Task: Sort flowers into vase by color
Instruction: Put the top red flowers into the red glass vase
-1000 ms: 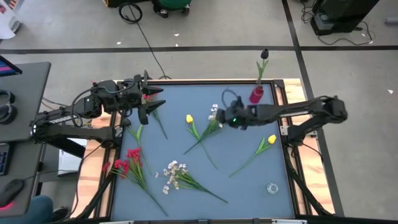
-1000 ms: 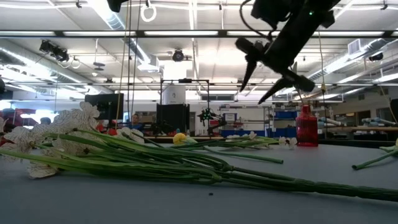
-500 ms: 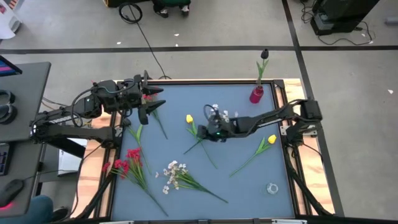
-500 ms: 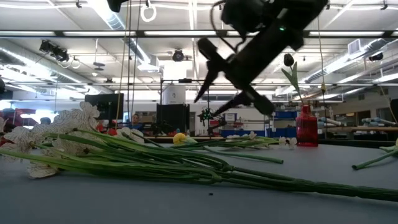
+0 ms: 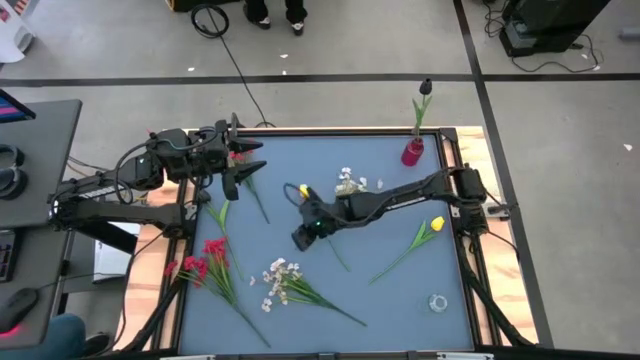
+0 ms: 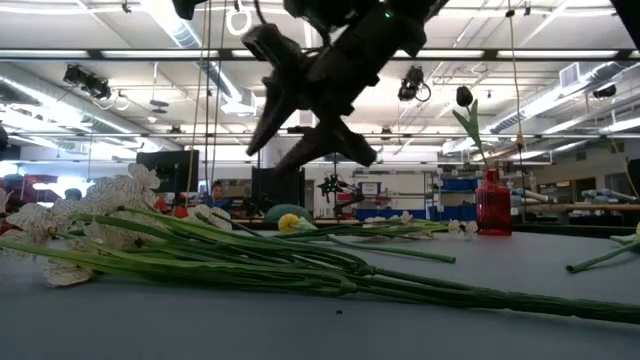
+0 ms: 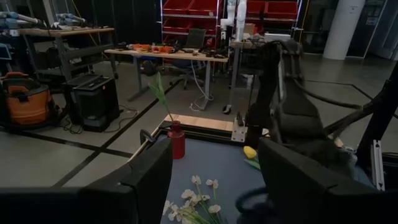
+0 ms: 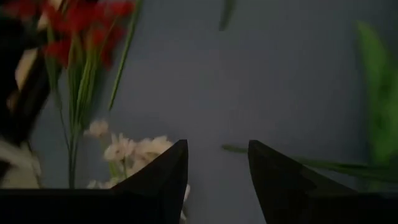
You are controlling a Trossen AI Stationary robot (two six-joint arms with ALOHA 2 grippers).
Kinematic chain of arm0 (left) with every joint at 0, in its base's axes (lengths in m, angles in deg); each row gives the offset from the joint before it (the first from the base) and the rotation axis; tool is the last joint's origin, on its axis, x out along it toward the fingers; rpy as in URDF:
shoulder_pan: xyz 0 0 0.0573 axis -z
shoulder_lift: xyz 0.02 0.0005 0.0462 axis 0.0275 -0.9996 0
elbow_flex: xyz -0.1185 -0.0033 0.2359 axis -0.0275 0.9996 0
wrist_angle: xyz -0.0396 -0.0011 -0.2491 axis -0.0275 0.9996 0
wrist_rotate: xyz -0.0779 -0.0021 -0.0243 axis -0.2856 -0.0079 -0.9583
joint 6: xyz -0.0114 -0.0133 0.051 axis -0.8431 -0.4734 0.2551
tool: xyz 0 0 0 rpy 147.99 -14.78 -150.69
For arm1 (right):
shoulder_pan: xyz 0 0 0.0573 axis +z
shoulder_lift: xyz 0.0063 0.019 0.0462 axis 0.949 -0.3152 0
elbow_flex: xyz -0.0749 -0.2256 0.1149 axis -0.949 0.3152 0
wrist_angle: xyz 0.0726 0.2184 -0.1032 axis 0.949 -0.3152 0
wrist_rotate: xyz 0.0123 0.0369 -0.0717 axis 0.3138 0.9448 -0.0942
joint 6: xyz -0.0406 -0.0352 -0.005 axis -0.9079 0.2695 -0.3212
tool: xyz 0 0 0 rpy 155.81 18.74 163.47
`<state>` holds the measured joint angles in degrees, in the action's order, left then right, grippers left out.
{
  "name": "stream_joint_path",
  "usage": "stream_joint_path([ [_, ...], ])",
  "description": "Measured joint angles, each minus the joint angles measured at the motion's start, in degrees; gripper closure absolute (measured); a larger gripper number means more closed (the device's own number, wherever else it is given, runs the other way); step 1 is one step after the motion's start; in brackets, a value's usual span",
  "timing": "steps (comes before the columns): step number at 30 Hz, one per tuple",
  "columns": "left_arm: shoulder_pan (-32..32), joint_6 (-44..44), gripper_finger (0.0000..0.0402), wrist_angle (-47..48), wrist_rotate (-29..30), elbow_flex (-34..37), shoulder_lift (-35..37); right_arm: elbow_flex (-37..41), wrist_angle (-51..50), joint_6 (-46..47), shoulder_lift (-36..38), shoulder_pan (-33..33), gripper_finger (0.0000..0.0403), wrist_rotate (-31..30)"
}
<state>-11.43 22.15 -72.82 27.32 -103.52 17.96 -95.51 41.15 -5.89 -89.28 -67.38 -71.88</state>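
My right gripper (image 5: 298,238) reaches across the middle of the table, slanting down, open, with nothing between its fingers (image 8: 216,155). It hangs above the blue mat between a yellow tulip (image 5: 303,190) and a spray of white blossoms (image 5: 277,277). Red flowers (image 5: 211,254) lie at the near left, more white blossoms (image 5: 348,183) and a second yellow tulip (image 5: 437,224) to the right. The red vase (image 5: 412,152) stands at the far right with one dark tulip (image 5: 425,88) upright in it. My left gripper (image 5: 255,158) waits open and level at the far left.
A small clear object (image 5: 437,301) sits near the front right corner. A red blossom with a green stem (image 5: 255,195) lies under my left gripper. A black frame (image 5: 455,140) borders the mat. Bare mat lies along the near right.
My right gripper has swept from beside the vase toward the table's left and near edge, sinking a little and rolling about its own axis. It now stands past the first yellow tulip. The flowers have stayed where they were.
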Motion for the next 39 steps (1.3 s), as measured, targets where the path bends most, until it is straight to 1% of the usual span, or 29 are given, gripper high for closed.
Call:
stream_joint_path([
  [2,0.02,0.00,0.0159,0.03,0.00,0.00,0.00,-2.00,0.13,-1.76,-1.43,-0.01,0.0226,-0.84],
  [9,0.02,0.00,0.0159,0.04,0.00,0.00,0.00,-9.92,0.10,-4.52,-8.19,-3.48,0.0226,-1.59],
  [18,0.01,0.00,0.0159,0.00,0.00,0.00,0.00,-20.39,-0.60,-13.16,-16.21,-3.79,0.0227,-4.66],
  [24,0.02,0.00,0.0159,0.03,0.00,0.00,0.00,-28.39,-0.66,-20.32,-23.59,-5.10,0.0227,-5.78],
  [30,0.00,0.00,0.0159,0.04,0.00,0.00,0.00,-37.13,-3.75,-23.61,-30.63,-7.34,0.0227,-5.84],
  [37,0.01,0.00,0.0159,0.00,0.00,0.00,0.01,-43.50,-4.45,-28.43,-34.95,-8.07,0.0227,-6.25],
  [39,-0.01,0.00,0.0159,0.02,0.00,0.00,0.02,-43.54,-4.66,-29.76,-34.97,-8.15,0.0227,-8.50],
])
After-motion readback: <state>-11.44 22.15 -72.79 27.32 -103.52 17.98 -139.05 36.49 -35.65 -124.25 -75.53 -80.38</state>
